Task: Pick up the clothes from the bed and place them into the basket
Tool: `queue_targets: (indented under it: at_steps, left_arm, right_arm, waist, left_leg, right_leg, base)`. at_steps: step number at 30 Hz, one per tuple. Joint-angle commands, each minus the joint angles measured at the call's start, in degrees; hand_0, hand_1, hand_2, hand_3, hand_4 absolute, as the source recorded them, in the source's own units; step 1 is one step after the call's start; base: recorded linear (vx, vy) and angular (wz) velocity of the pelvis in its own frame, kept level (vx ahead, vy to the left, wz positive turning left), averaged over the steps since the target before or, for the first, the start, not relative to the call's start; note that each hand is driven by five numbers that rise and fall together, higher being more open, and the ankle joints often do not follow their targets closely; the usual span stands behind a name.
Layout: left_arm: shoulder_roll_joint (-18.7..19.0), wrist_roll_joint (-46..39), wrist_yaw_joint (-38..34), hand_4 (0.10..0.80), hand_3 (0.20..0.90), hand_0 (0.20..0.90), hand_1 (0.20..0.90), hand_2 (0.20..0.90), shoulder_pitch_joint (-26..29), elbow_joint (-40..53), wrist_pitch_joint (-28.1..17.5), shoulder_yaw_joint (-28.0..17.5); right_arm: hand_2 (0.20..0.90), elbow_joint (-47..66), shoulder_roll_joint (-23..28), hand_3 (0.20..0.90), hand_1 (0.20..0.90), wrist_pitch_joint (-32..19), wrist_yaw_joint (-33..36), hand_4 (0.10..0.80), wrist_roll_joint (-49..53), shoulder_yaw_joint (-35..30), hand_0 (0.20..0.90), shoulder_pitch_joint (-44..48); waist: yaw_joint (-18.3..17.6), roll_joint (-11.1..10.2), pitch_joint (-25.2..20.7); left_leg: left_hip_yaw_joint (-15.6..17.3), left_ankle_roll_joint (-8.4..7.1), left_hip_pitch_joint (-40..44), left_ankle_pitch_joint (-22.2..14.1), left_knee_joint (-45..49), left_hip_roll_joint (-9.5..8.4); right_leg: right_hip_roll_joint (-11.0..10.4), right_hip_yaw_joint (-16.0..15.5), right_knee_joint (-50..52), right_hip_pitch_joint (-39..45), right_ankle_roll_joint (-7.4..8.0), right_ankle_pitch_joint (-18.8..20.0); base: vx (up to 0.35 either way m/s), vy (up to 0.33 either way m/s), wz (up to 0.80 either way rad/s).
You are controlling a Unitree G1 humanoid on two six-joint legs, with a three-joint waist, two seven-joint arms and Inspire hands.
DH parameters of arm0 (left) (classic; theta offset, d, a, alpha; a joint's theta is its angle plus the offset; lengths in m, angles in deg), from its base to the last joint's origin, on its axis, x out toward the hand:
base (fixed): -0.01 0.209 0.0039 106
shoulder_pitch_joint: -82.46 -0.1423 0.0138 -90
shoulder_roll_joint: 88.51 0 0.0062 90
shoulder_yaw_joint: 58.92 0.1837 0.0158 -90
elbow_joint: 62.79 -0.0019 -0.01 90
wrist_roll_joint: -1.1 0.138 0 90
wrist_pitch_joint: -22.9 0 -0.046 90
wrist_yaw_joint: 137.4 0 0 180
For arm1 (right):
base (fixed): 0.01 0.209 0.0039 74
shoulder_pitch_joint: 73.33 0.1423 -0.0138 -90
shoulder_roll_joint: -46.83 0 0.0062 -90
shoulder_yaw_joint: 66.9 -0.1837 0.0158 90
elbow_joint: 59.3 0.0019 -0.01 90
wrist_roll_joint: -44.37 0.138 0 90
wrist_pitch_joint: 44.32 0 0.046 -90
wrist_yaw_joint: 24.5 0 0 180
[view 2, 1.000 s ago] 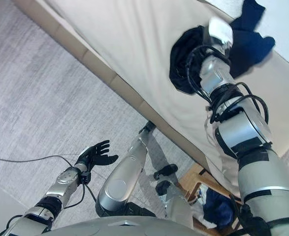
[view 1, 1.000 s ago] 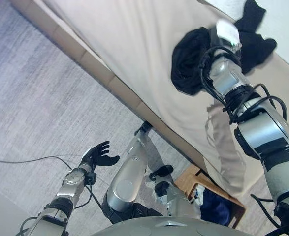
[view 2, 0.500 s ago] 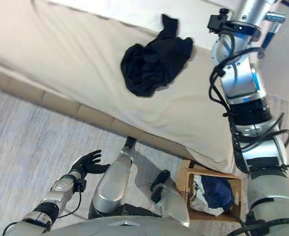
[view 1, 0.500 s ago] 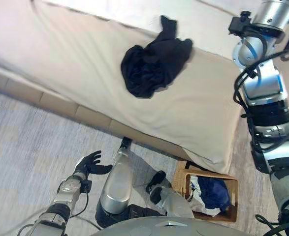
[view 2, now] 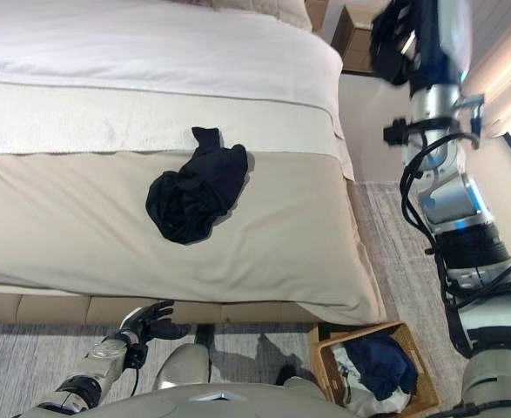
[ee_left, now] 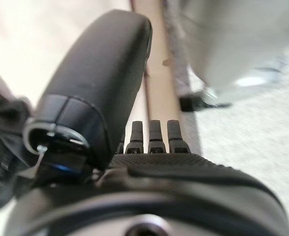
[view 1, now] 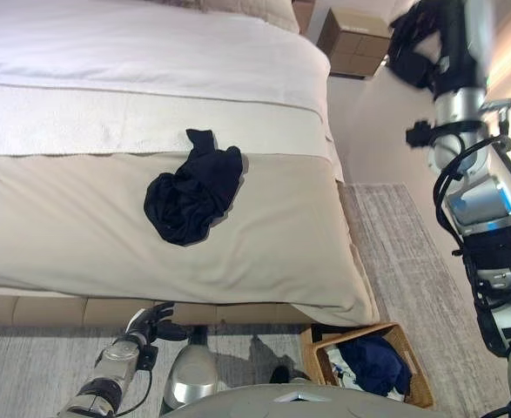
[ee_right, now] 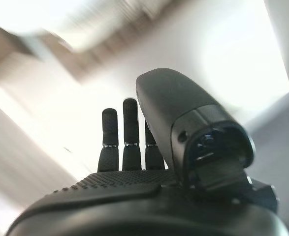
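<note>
A crumpled black garment (view 1: 192, 196) lies on the beige cover of the bed (view 1: 81, 226), with nothing touching it. The wicker basket (view 1: 414, 370) stands on the floor at the bed's near right corner, holding navy and white clothes (view 1: 375, 361). My right hand (view 1: 412, 48) is raised high at the upper right, far from the garment. Its fingers (ee_right: 129, 142) are straight and hold nothing. My left hand (view 1: 151, 320) hangs low by the bed's front edge, its fingers (ee_left: 149, 142) straight and empty.
White sheets (view 1: 151, 52) cover the far half of the bed. A wooden nightstand (view 1: 352, 42) stands past the bed's far right corner. Grey carpet (view 1: 403, 244) runs along the bed's right side, between bed and wall.
The camera has swung, shifting the whole picture. My right hand, on the black garment a second ago, has lifted off it and risen high. The garment stays on the bed.
</note>
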Motion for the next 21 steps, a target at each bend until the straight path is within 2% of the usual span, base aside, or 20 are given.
queue_targets:
  at_steps: [1,8,16,21]
  left_arm:
    - [-0.19,2.65,0.76,0.800,0.900,0.900,0.900,0.900,-0.59,-4.19,-0.36,3.52]
    - [1.68,3.55,1.66,0.800,0.900,0.900,0.900,0.900,-1.94,-5.05,1.41,2.32]
    - [3.87,2.73,2.00,0.800,0.900,0.900,0.900,0.900,-2.31,-3.05,1.97,1.21]
    - [4.46,1.86,2.41,0.800,0.900,0.900,0.900,0.900,-1.53,-1.55,1.41,1.46]
  right_arm:
    - [0.900,-1.52,0.78,0.900,0.900,-2.22,-5.23,0.800,-1.63,1.63,0.900,4.75]
    - [0.900,-9.66,-2.75,0.900,0.900,-0.35,-10.15,0.800,-7.28,7.65,0.900,6.32]
    - [0.900,-18.06,-6.45,0.900,0.900,1.49,-11.27,0.800,-11.62,12.59,0.900,9.25]
    - [0.900,-21.60,-8.48,0.900,0.900,2.30,-11.54,0.800,-16.09,15.59,0.900,11.48]
  waist:
    - [2.73,2.06,-3.32]
    - [5.65,2.35,-1.91]
    - [9.88,2.91,1.08]
    - [12.30,3.36,3.12]
  left_leg:
    - [1.55,3.60,7.04,-8.43,-2.78,-2.18]
    - [-0.90,3.67,6.77,-7.57,-2.66,-2.53]
    - [-4.91,4.29,4.42,-6.41,-1.98,-3.35]
    - [-7.09,4.48,1.38,-6.05,-0.33,-4.27]
  right_leg:
    - [3.11,-5.28,3.71,-2.61,-2.24,0.37]
    - [2.43,-7.69,5.28,-1.38,-2.19,-0.33]
    - [0.53,-10.57,8.97,-2.07,-1.21,-0.50]
    - [-0.75,-12.39,10.43,-3.28,-1.20,-0.27]
  base:
    - [0.065,0.024,0.04]
    - [0.047,0.037,0.26]
    - [0.013,0.061,0.30]
    - [-0.025,0.071,0.24]
